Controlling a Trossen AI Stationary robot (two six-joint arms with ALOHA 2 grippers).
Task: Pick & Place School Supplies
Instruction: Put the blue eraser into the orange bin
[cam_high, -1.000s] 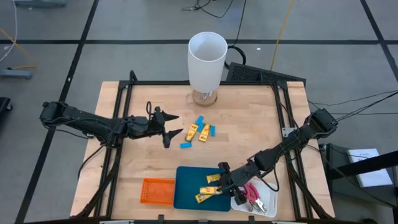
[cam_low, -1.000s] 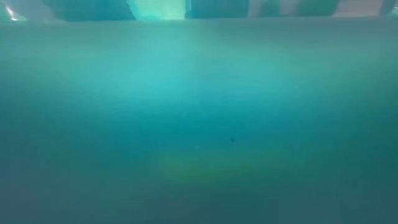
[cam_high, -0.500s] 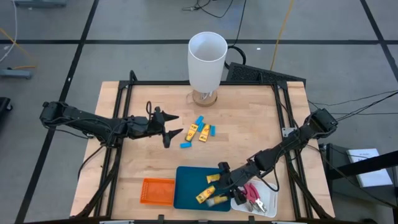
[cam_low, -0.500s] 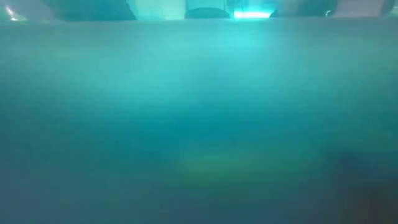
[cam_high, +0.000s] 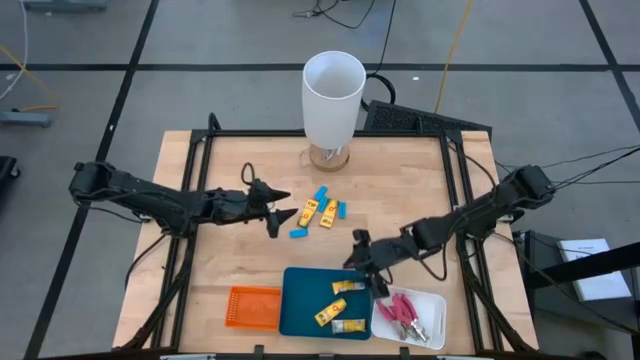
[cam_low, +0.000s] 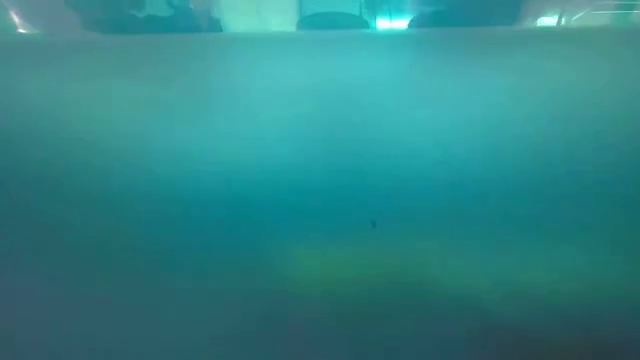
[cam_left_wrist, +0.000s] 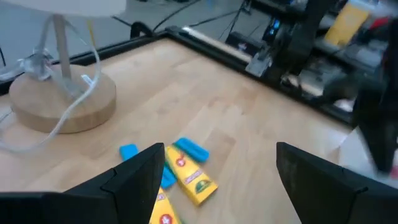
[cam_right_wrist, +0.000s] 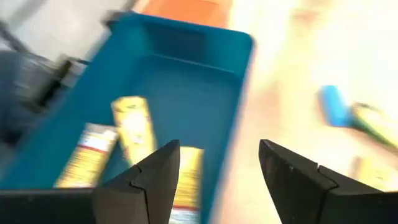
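Two yellow pieces (cam_high: 309, 210) (cam_high: 328, 213) and four light-blue blocks (cam_high: 320, 193) (cam_high: 342, 210) (cam_high: 298, 233) lie loose on the wooden table's middle. My left gripper (cam_high: 276, 215) stands open just left of them, and its wrist view shows a yellow piece (cam_left_wrist: 189, 177) ahead between the fingers. My right gripper (cam_high: 358, 258) hangs open above the teal tray's far right corner (cam_high: 372, 275). Three yellow pieces (cam_high: 345, 287) (cam_high: 327, 315) (cam_high: 348, 325) lie flat in the teal tray. Red-handled pliers (cam_high: 403, 310) lie in the white tray (cam_high: 432, 305).
An orange tray (cam_high: 253, 307) sits left of the teal tray at the near edge. A tall white cylinder (cam_high: 333, 97) on a round wooden base (cam_left_wrist: 62, 102) stands at the far middle. Black frame rails run along the table's sides. The low view is filled by a teal blur.
My right gripper has risen and drawn back from over the teal tray toward the far edge. The yellow piece that was under it now lies in the tray's near right part. My left gripper has rolled a little in place.
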